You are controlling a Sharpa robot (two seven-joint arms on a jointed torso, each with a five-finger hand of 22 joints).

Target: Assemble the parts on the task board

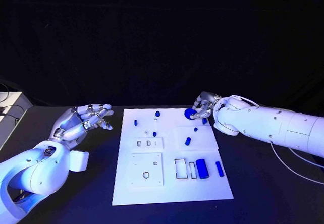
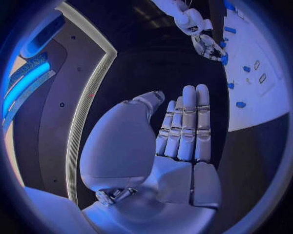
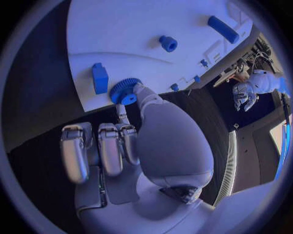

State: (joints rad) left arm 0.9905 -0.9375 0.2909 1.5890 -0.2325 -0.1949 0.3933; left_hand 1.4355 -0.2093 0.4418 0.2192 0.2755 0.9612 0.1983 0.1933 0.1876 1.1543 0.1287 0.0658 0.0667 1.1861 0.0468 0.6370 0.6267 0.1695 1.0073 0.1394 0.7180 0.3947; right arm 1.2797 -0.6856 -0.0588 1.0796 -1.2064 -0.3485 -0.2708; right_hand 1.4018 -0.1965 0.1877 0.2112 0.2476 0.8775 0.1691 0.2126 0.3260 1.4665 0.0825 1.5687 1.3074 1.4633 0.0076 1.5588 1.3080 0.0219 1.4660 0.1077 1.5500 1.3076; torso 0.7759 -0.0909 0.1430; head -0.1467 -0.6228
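The white task board (image 1: 173,189) lies mid-table. My right hand (image 1: 204,105) is over its far right corner and pinches a blue toothed gear (image 1: 189,112) between thumb and a finger; in the right wrist view the gear (image 3: 125,91) sits at the fingertips just off the board's edge, beside a blue block (image 3: 99,78). My left hand (image 1: 83,123) hovers left of the board's far left corner, fingers extended, holding nothing; its flat palm and fingers (image 2: 183,131) show in the left wrist view. Small blue pegs (image 1: 136,122) stand on the board's far half.
A large blue block (image 1: 202,168) and a thin blue bar (image 1: 219,168) lie near the board's right front, beside white-framed slots (image 1: 181,167). Two raised white plates (image 1: 146,169) sit left of them. Pale equipment (image 1: 2,118) stands at the far left.
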